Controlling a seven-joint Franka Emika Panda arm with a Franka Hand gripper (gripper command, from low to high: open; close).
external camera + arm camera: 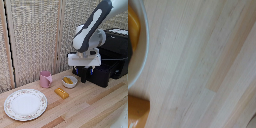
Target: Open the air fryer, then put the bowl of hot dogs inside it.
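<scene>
Sitting on the wooden table (pixel 95 107), the bowl (pixel 69 81) holds the orange-yellow hot dogs (pixel 67 80), just beside the air fryer (pixel 111 60) on its exterior-view left. Drawer (pixel 102 75) looks pulled out, dark cavity behind it; handle not clearly separable from the black front. Gripper (pixel 85 69) hangs between bowl and drawer, close to the bowl's rim, not holding anything visible. Jaw state: cannot tell, fingers blur into the black fryer. Wrist view shows only the bowl rim (pixel 143 50), hot dogs inside it, an orange block (pixel 137 112) and bare wood.

Risks, as judgement: gripper sits off to the bowl's side, so a descent here could clip the rim and tip or shove it, spilling hot dogs. A thin rim pinch may slip. The block (pixel 61 93) nearby and the pink mug (pixel 46 79) could get knocked. Drawer edge close to the arm, collision possible. Plate (pixel 25 105) well apart.
</scene>
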